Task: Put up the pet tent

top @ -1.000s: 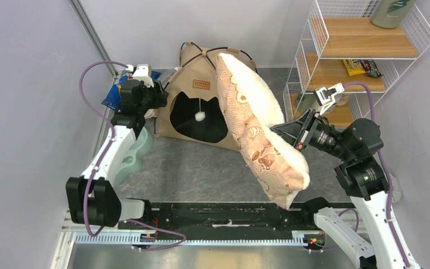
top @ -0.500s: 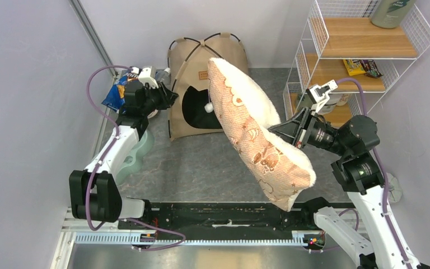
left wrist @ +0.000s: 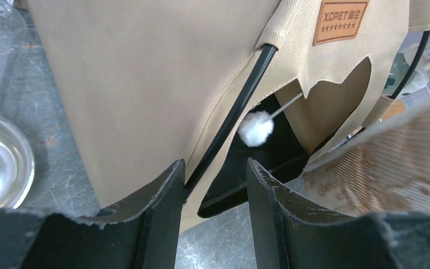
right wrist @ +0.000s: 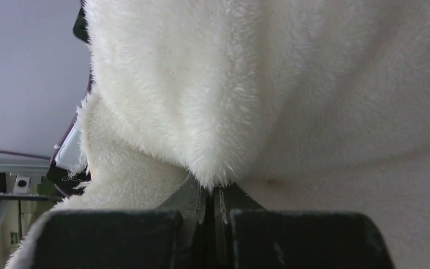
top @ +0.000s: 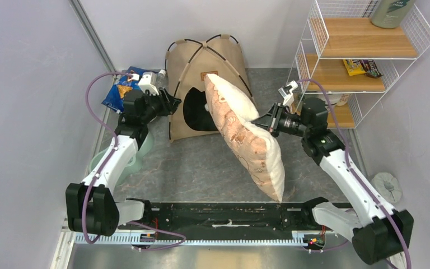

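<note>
The pet tent [top: 187, 73] stands domed on the grey marbled table [top: 201, 168], up against the far wall. It is tan woven canvas, with thin black poles [left wrist: 241, 106] crossing at its peak. A brown leather label [left wrist: 344, 21] sits above its arched doorway [top: 193, 115], and a white fluffy pom-pom [left wrist: 256, 129] dangles there on a string.

At the tent's left front corner the left gripper [left wrist: 213, 168] has its fingers spread. One pole runs down into the gap beside one finger, unclamped.

Just in front of the tent's right half hangs a plump pillow [top: 246, 140], printed peach cloth on one face and shaggy white fleece on the other. Its top corner comes up near the label. The right gripper [right wrist: 211, 193] is pinched tight on a fold of that fleece.

A crinkly blue snack bag [top: 120, 89] lies left of the tent, and a white wire shelf [top: 358, 56] with wooden boards stands to its right.
</note>
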Robot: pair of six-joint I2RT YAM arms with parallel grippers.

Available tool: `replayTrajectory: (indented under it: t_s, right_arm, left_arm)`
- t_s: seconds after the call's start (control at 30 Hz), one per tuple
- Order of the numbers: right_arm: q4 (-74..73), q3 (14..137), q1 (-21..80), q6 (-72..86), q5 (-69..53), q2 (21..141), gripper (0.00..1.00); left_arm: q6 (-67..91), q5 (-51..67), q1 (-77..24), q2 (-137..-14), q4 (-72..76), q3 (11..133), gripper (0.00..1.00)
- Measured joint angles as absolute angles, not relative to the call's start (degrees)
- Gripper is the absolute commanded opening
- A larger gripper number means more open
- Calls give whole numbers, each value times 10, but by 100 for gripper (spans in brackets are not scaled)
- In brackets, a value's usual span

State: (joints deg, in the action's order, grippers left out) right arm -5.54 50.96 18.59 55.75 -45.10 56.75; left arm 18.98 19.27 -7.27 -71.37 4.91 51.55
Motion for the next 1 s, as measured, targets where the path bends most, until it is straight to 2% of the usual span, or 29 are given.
replayTrajectory:
  t_s: [0.27, 0.37, 0.8, 1.0]
  right_arm:
    - [10, 509, 210, 543, -431, 651, 0]
    - [17, 525, 222, 534, -424, 664, 0]
    - [27, 559, 235, 485, -384, 675, 0]
    - [2, 559, 269, 376, -324, 684, 0]
  left_arm:
    - [171, 136, -83, -698, 48, 486, 52]
    - [164, 116, -88, -698, 47, 475, 49]
    - [122, 85, -110, -698, 44, 469, 2]
    - [106, 86, -118, -699, 43, 470, 2]
